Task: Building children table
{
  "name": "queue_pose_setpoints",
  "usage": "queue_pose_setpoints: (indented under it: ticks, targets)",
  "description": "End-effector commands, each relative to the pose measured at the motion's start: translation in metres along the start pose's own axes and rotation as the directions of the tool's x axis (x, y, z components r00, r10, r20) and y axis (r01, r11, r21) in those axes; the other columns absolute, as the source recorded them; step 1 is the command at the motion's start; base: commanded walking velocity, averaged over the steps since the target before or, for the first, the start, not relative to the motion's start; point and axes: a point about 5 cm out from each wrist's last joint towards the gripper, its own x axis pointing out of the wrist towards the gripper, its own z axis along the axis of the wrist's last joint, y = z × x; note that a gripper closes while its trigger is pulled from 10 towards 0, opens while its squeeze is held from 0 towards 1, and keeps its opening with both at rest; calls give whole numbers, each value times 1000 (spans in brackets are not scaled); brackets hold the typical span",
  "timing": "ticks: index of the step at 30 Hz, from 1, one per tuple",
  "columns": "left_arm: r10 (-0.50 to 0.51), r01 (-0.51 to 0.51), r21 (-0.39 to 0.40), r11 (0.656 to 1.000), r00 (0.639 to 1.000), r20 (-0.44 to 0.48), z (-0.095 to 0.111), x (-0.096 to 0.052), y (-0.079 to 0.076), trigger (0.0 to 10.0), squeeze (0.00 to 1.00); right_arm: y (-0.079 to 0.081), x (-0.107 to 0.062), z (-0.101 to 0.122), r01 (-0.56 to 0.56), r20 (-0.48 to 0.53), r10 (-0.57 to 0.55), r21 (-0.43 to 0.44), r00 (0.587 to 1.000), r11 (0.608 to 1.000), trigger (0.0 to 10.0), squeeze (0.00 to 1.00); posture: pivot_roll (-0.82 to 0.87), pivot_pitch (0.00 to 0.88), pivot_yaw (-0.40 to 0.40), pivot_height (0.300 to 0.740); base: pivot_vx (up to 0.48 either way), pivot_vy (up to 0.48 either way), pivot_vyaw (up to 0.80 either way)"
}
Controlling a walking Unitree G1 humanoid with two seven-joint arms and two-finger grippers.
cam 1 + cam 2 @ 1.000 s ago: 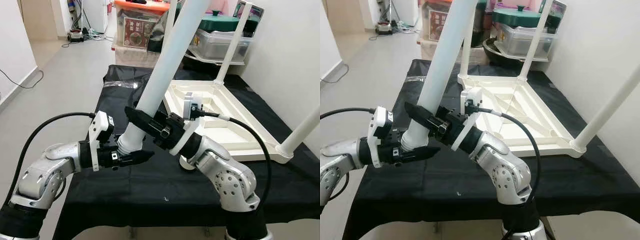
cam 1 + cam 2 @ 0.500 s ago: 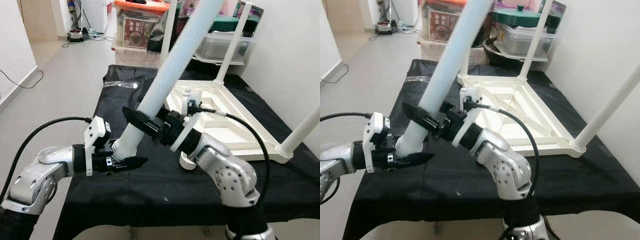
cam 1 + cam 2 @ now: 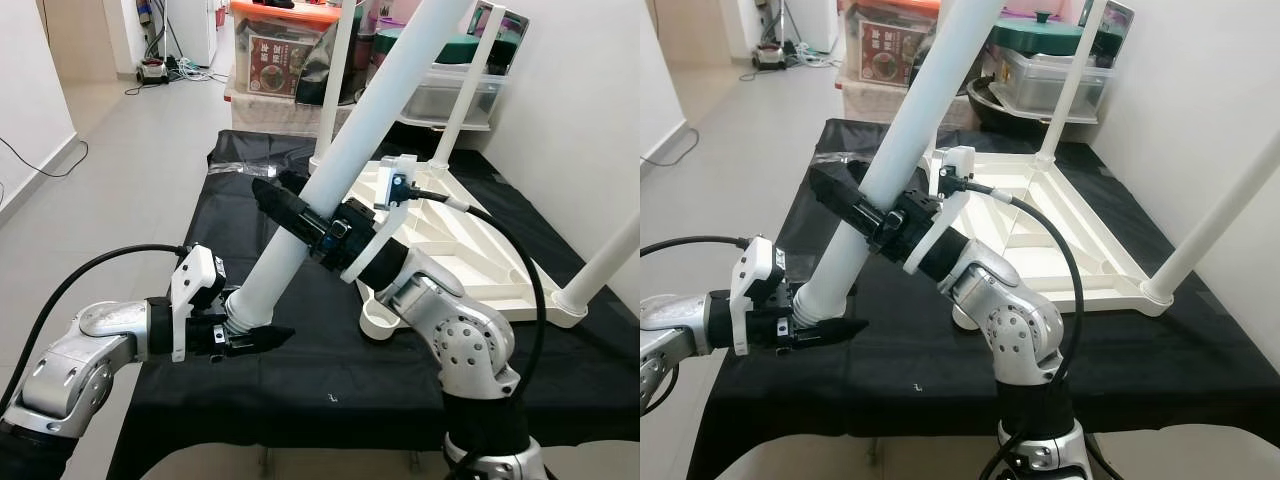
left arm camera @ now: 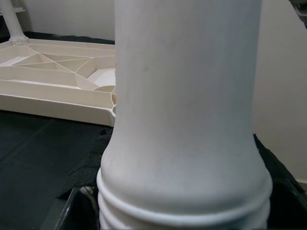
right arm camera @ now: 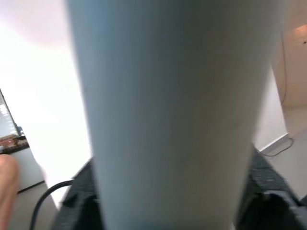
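Note:
A long white table leg slants up from low on my left toward the upper right, above the black-covered table. My left gripper is shut on the leg's threaded lower end. Higher up the shaft, my right gripper is shut on the same leg. The cream tabletop lies upside down behind them, with other white legs standing up from its corners. A round empty socket shows at its near corner, just right of the held leg.
Plastic storage boxes and a lidded bin stand behind the table. A white wall is close on the right. Open floor runs along the left. A strip of clear tape is stuck to the cloth at the table's far left corner.
The leg has tilted further toward the right. My right gripper has risen and moved back along the shaft, while the left gripper with the threaded end has sunk slightly.

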Motion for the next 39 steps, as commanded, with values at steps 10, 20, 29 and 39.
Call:
queue_pose_setpoints:
  ticks: [10,20,29,39]
  targets:
    - [-38,39,34,999,999,-11,2,4,-2,0,0,16,-3,-22,-41,-64,44,49,997,998,0,0,106,0,-110,740,0,0,0]
    - [-3,5,69,998,999,-34,0,6,2,10000,0,10,-4,-22,1,-57,-1,-5,998,1000,0,0,110,0,-109,740,0,0,0]
    - [254,-258,104,960,966,49,2,-6,31,10000,1000,-5,-8,-9,49,-41,-52,-86,998,995,0,0,112,0,-109,740,0,0,0]
    - [257,-257,7,966,966,33,-17,-18,9,10000,1000,-51,-31,13,222,-55,-260,-376,964,900,0,0,113,0,-115,740,0,0,0]
